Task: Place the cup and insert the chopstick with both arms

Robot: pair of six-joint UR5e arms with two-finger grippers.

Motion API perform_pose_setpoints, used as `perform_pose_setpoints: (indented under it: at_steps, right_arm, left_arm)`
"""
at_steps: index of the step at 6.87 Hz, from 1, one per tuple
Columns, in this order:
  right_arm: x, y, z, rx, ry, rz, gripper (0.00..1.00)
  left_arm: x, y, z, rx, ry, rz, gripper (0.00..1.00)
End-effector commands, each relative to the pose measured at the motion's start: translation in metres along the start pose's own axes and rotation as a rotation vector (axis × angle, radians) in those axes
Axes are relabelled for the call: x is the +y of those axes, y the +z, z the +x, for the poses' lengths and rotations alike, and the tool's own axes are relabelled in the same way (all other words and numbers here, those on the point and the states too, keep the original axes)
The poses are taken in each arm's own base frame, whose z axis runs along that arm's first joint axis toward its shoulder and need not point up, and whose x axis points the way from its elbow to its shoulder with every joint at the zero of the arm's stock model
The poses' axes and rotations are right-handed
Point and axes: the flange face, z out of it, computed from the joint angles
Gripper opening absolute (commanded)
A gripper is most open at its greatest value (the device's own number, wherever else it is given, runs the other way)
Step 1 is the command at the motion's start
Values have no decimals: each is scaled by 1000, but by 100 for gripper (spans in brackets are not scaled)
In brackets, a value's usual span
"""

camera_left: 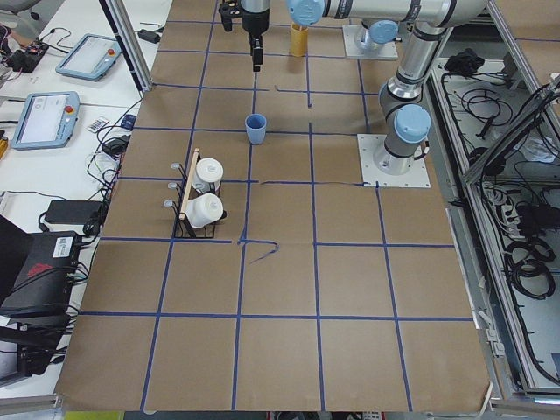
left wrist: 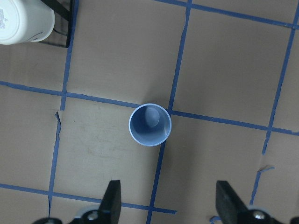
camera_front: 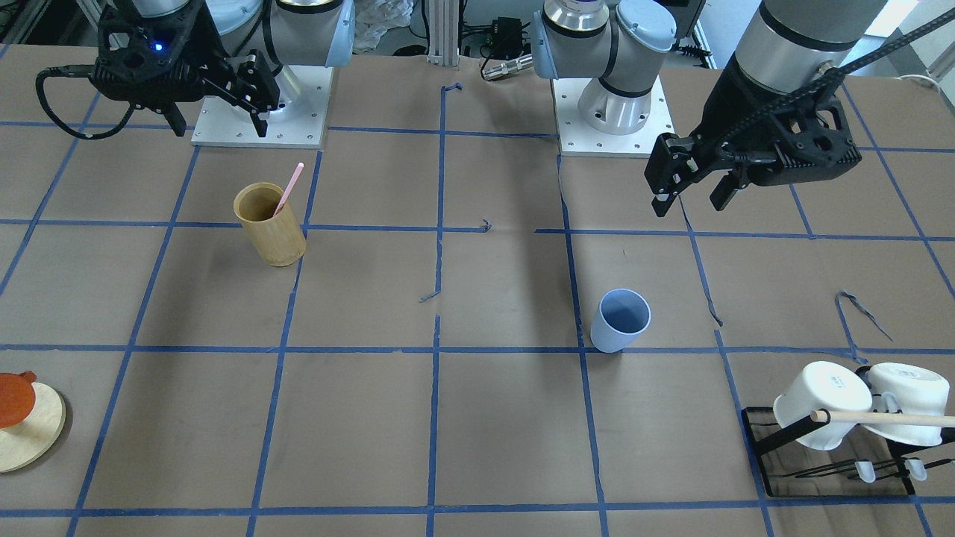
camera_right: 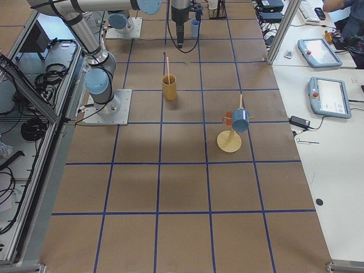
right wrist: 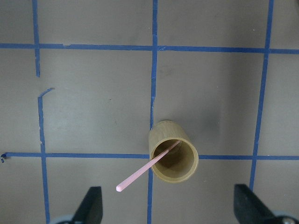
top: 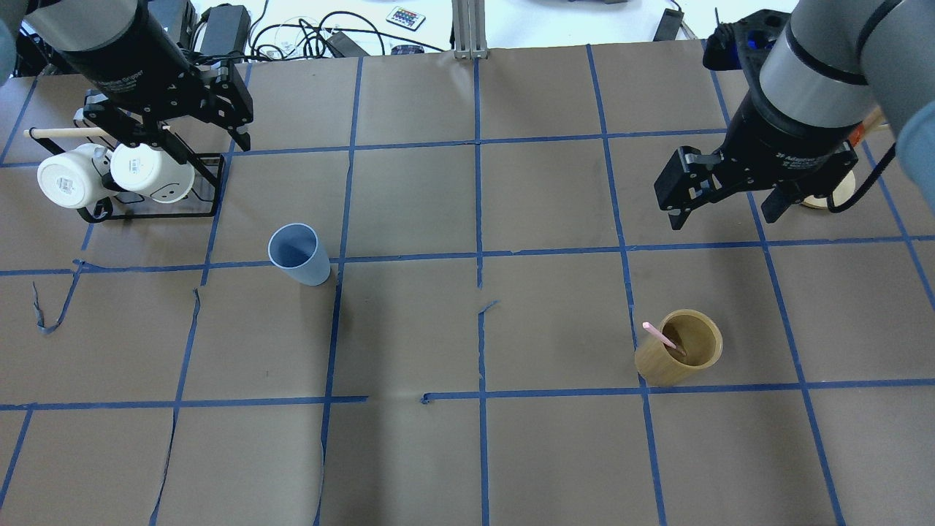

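The cup [top: 296, 254] stands upright, mouth up, on the left half of the table [top: 475, 453], just beside a crossing of blue tape lines [top: 478, 256]. Nothing touches it. The left gripper [camera_front: 690, 203] hangs in the air roughly above the cup, with its jaws spread wide and nothing between them. In the left wrist view the cup sits ahead of the two dark fingertips [left wrist: 112, 200], well apart from both.

The chopstick [top: 659, 336] is on the right half, leaning inside a tan bamboo holder [top: 679, 358]. Its lower end is down in the holder and its upper end pokes out over the rim, slanting toward the table's middle. The holder stands nearer the robot than the cup does. The right gripper [top: 723, 219] hovers above the table beyond the holder, jaws wide open and clear of both holder and stick.

At the far left a black wire rack [top: 150, 213] carries two white mugs [top: 69, 179] under a light wooden rod [top: 58, 133]. At the far right edge sits a round wooden base [camera_front: 30, 440] with what may be an orange piece on it, only partly in view
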Motion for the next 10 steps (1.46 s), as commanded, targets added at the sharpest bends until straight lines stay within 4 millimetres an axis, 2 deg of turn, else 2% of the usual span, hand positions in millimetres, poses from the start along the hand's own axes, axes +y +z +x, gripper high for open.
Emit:
perform_pose_setpoints:
  at_steps: [1,2,3,9,10]
  right_arm:
    - [0,0,0,0,0,0,100]
    - [0,0,0,0,2,0,100]
    - [1,-1,0,0,0,1,100]
    - [-1,1,1,-1,3,-2,100]
    - [-2,-5,0,-4,3,12,100]
  left_arm:
    - [13,3,0,0,11,-14,75]
    - [15,12,-1,-4,11,-26,76]
    - [14,7,-1,-1,11,-13,77]
    - [8,16,-2,-1,6,-26,79]
    - [10,15,-2,-1,6,-25,79]
